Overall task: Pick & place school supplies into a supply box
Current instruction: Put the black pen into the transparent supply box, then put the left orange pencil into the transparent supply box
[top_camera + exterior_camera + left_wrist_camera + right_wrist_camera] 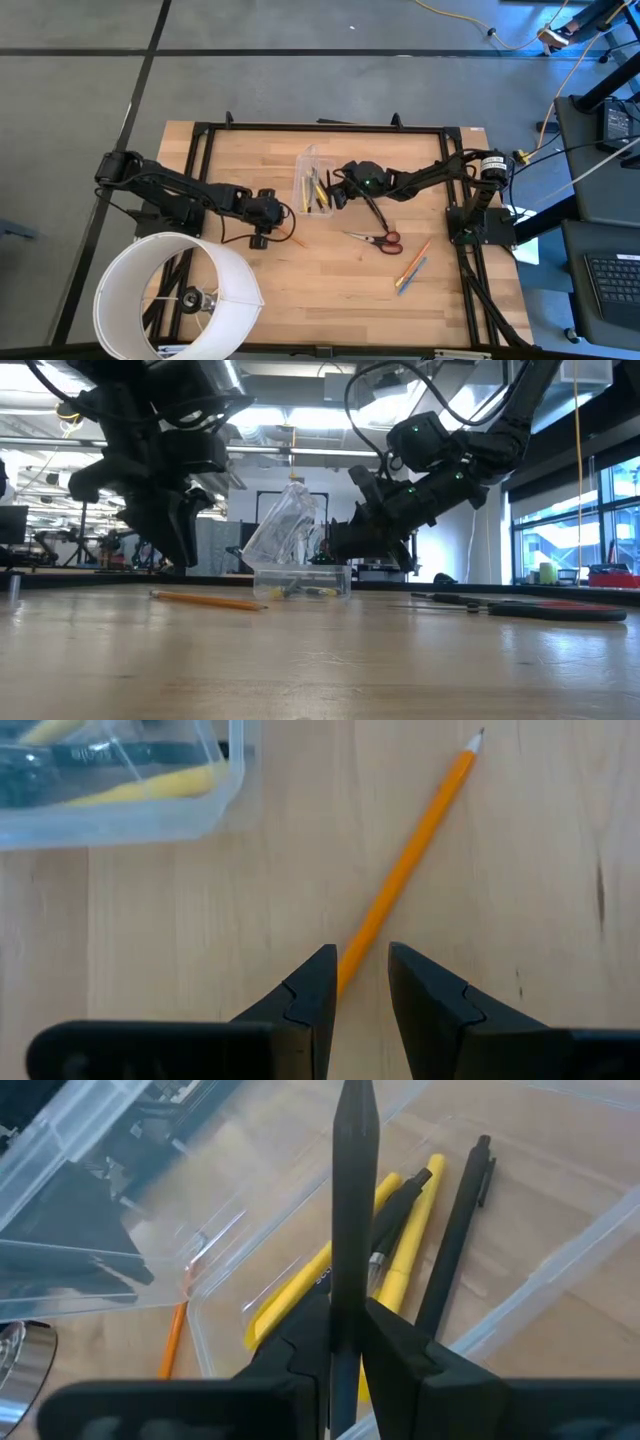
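Only wrist views settle it: right gripper (346,1342) jaws clamp black pen (352,1200) over supply box (560,1280); left gripper (361,982) jaws parted, straddling orange pencil (410,865).

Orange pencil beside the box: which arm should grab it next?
Left. Its gripper hangs open right over the orange pencil, while the right gripper is busy holding a black pen over the box.

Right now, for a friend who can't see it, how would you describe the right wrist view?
The right gripper holds a black pen upright between its fingers, above the clear supply box. Inside the box lie yellow pens and black pens; an orange pencil rests on the wooden table outside it.
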`<state>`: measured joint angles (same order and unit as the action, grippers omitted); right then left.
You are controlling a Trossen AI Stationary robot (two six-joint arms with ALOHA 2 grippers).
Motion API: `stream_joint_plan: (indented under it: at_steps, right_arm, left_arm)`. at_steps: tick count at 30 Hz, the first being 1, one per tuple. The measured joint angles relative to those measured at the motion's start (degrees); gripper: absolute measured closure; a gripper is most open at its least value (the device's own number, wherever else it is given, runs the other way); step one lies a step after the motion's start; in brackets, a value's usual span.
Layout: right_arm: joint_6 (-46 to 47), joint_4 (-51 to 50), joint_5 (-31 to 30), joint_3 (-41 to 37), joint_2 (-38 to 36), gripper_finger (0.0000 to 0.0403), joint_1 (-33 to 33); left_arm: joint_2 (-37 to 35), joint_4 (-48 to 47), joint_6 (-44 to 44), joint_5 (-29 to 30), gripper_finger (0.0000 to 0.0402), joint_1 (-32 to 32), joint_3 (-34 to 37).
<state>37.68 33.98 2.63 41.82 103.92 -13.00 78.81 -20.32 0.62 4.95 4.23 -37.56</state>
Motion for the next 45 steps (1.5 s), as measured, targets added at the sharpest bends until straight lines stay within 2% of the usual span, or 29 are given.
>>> stream_joint_plan:
  at_steps: [17, 29, 40, 45]
  right_arm:
    - [-0.5, 0.0, 0.1, 0.0, 0.0, 0.0347, 0.0]
    - [-4.4, 0.0, 0.0, 0.0, 0.0, 0.0346, 0.0]
    - [-4.3, 0.0, 0.5, 0.0, 0.0, 0.0278, 0.0]
    - [-4.4, 0.0, 0.6, 0.0, -0.2, 0.027, 0.0]
  left_arm:
    - [0.0, 0.0, 4.6, 0.1, 0.0304, 0.0, 0.0]
    - [0.0, 0.0, 4.7, 0.1, 0.0297, 0.0, 0.0]
    - [0.0, 0.0, 4.7, -0.2, 0.0289, 0.0, 0.0]
    - [0.0, 0.0, 5.5, -2.2, 0.0286, 0.0, 0.0]
